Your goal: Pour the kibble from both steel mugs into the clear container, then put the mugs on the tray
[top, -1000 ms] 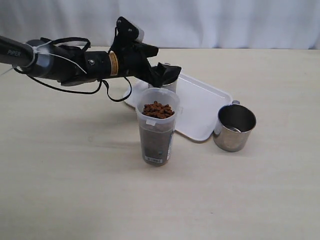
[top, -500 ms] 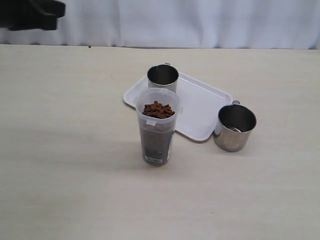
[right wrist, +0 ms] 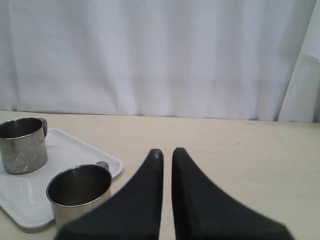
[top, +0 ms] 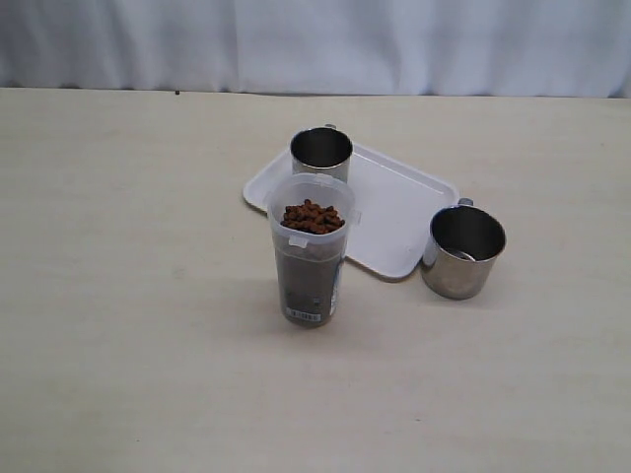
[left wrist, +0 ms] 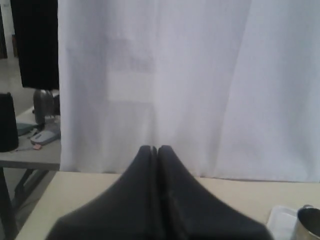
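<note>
The second shiny steel mug [top: 463, 251] sits off the white rectangular tray [top: 394, 212], near its rim; a careless grab by the right gripper [right wrist: 163, 156], fingers nearly together and empty, could probably shove it into the tray.

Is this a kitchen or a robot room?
Probably a robot test room: a bare table with white curtains behind, and only a tray, steel mugs and a kibble container laid out.
</note>
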`<action>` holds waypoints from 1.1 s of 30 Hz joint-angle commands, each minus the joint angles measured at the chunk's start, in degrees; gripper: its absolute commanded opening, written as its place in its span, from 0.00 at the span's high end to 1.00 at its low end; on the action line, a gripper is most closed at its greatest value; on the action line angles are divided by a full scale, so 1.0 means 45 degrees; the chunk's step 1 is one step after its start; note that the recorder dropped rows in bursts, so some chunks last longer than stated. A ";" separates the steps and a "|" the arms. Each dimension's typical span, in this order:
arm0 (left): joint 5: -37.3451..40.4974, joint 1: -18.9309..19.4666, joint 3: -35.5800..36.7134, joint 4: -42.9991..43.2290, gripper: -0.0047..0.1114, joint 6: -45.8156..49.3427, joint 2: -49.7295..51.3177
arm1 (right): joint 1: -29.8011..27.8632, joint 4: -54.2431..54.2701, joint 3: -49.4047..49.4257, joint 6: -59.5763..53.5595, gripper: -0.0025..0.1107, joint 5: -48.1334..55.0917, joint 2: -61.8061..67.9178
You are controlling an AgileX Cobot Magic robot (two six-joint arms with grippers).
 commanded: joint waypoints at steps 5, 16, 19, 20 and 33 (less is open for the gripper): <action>0.0173 0.0051 0.1624 -0.0271 0.96 -0.0059 -0.2582 | -0.0041 0.0014 0.0060 -0.0036 0.94 0.0007 -0.0042; -0.0508 0.0051 0.1678 -0.0223 0.96 -0.0059 -0.2582 | -0.0041 0.0014 0.0060 -0.0036 0.94 0.0007 -0.0042; -0.0508 0.0051 0.1678 -0.0223 0.96 -0.0059 -0.2582 | -0.0041 0.0014 0.0060 -0.0036 0.94 0.0007 -0.0042; -0.0494 0.0051 0.1678 -0.0311 0.96 -0.0059 -0.2582 | -0.0041 0.0014 0.0060 -0.0036 0.94 0.0007 -0.0042; -0.0710 -0.0135 0.1678 -0.0252 0.96 -0.0035 -0.5397 | -0.0041 0.0014 0.0060 -0.0036 0.94 0.0007 -0.0042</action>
